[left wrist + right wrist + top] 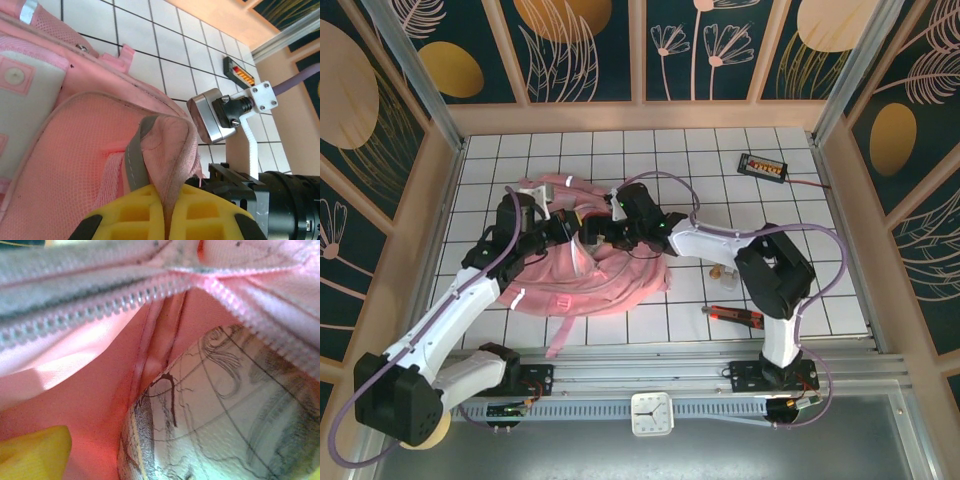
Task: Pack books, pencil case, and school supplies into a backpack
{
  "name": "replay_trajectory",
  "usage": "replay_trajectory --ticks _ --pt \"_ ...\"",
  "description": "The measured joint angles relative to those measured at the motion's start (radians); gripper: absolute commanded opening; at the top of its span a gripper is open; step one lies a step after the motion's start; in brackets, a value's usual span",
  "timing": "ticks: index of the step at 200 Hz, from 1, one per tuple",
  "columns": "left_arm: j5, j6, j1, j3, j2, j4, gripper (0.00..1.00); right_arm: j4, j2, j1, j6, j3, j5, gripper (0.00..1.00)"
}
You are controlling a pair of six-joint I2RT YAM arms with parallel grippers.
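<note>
While we hold the backpack open, the pencil case sits inside.
Left jaws clench its rim; right jaws, inside it, look released; next we should back out cleanly.

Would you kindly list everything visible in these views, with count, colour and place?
backpack: one, pink, table centre-left, zip open
pencil case: one, pale with dark print, inside the backpack
box: one, black with orange buttons, far right of table
item: one, red and black, too small to identify, near right of table
clock: one, white, near rail
left gripper: one, yellow pads, shut on the backpack's edge
right gripper: one, yellow pads, open, inside the backpack
</note>
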Motion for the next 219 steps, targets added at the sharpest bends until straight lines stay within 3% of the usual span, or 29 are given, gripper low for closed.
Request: replay_trajectory --ticks 50,84,95,107,114,137,166,191,219 --pt "0.036 0.023 -0.008 -0.028 -0.008 0.042 0.00 -0.188 -0.051 0.005 0.006 0.030 0.076 0.99" --pt "-0.021 0.038 -0.013 -0.024 -0.008 0.031 0.00 -0.212 -0.109 0.008 0.015 0.024 0.129 0.99" --pt "-0.039 0.046 -0.013 -0.020 -0.008 0.020 0.00 -0.190 -0.144 0.005 0.014 0.003 0.135 0.87" --pt "-0.058 0.058 -0.013 -0.020 -0.005 0.004 0.00 -0.154 -0.179 -0.007 0.009 -0.014 0.129 0.56" --pt "-0.067 0.063 -0.012 -0.020 -0.003 0.001 0.00 -0.130 -0.193 -0.018 0.010 -0.022 0.121 0.52" --pt "-0.092 0.077 -0.011 -0.020 -0.003 -0.010 0.00 -0.079 -0.206 -0.053 0.003 -0.024 0.118 0.54" --pt "-0.106 0.100 -0.010 -0.006 0.002 -0.032 0.00 -0.136 -0.228 -0.063 -0.019 -0.014 0.168 0.62" --pt "-0.106 0.122 -0.010 0.010 0.014 -0.050 0.00 -0.336 -0.324 -0.123 -0.020 -0.008 0.201 0.66" --pt "-0.102 0.133 -0.010 0.010 0.016 -0.054 0.00 -0.615 -0.459 -0.299 -0.023 -0.061 0.299 0.72"
